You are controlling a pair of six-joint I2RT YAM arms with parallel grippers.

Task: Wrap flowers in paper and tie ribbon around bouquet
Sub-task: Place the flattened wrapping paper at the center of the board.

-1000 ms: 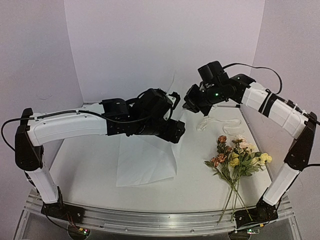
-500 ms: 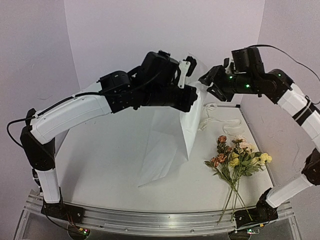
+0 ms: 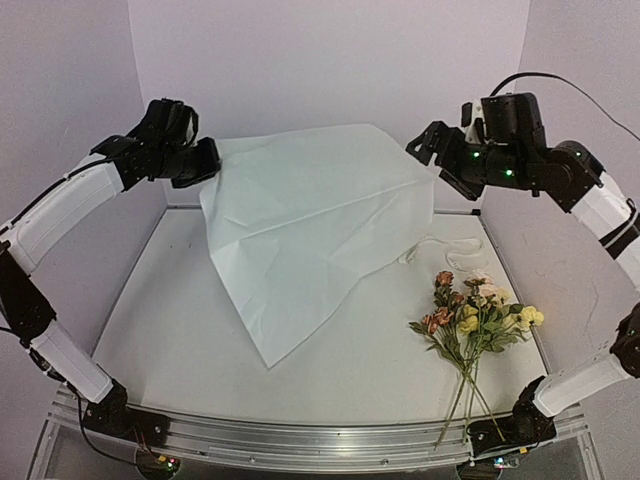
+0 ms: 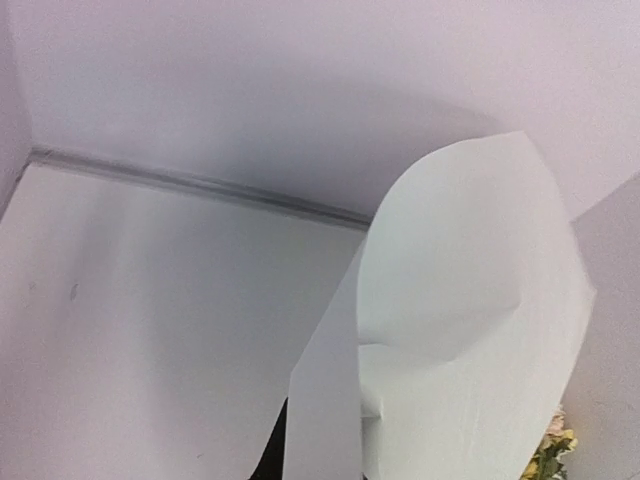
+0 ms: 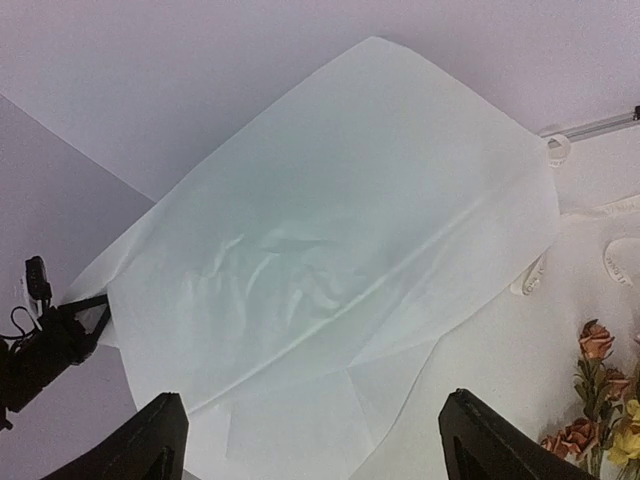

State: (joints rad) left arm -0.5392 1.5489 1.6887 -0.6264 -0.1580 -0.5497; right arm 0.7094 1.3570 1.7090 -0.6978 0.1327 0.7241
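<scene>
Paper [image 3: 310,220] is hanging corner-down, raised left end effector [image 3: 205,165] clenching its top corner, right end effector [image 3: 428,152] hovering released.

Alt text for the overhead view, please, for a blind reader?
The left claw holds a big white paper up by one corner; the right claw is open nearby. The flowers and ribbon lie on the table.

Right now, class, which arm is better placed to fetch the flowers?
Right: the right claw is open and empty, the flowers lie on its side; the left claw holds up the paper.
</scene>
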